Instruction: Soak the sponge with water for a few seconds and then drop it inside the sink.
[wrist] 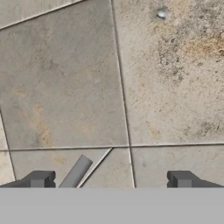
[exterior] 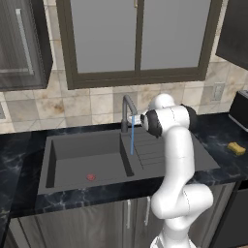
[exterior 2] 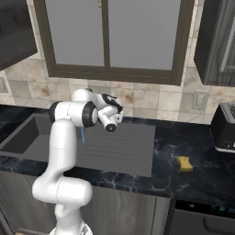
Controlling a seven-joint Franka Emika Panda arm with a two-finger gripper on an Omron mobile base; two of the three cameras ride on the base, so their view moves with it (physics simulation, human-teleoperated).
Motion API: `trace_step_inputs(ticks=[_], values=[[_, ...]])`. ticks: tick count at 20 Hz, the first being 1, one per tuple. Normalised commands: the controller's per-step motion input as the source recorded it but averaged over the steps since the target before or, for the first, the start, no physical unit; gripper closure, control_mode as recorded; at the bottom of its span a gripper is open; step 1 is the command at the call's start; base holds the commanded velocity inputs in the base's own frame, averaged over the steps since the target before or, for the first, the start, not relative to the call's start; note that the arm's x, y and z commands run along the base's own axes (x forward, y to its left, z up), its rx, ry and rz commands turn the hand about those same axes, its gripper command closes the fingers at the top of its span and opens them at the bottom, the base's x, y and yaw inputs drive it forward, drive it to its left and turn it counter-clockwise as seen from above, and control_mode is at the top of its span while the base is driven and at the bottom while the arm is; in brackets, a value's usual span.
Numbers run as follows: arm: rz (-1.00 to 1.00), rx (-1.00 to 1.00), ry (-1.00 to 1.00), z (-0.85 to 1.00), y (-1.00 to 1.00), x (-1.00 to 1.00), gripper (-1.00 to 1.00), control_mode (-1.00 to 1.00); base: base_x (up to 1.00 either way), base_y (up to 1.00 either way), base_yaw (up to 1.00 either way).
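Water [exterior: 131,140] running; sponge [exterior: 237,148] untouched on tabletop [exterior: 218,131] at our 3 o'clock; end effector [wrist: 109,179] released, empty; everything left.

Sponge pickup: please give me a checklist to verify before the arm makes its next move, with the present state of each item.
1. Gripper open and empty: ok.
2. Sponge lying free on the countertop, right of the sink: ok.
3. Gripper aimed at sponge: not ok; hand view faces wall tiles.
4. Water running from the faucet: ok.
5. Stream falls into the basin: cannot tell; it lands near the divider.
6. Toaster apart from sponge: ok.
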Motion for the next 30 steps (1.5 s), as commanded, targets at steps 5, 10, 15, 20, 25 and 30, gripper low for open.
trace_step_inputs(ticks=[5, 10, 15, 20, 25, 30], values=[[-0.05, 0.03, 0.00, 0.19, -0.38, 0.07, -1.00, -1.00, 0.00, 0.00, 0.00], [-0.05, 0.06, 0.01, 0.31, -0.42, 0.06, -1.00, -1.00, 0.00, 0.00, 0.00], [-0.06, 0.08, 0.04, 0.32, -0.45, 0.07, -1.00, -1.00, 0.00, 0.00, 0.00], [-0.07, 0.10, 0.13, 0.20, -0.47, 0.00, -1.00, -1.00, 0.00, 0.00, 0.00], [-0.08, 0.12, 0.28, 0.30, -0.45, 0.00, -1.00, -1.00, 0.00, 0.00, 0.00], [-0.06, 0.09, 0.27, 0.34, -0.50, 0.00, -1.00, -1.00, 0.00, 0.00, 0.00]])
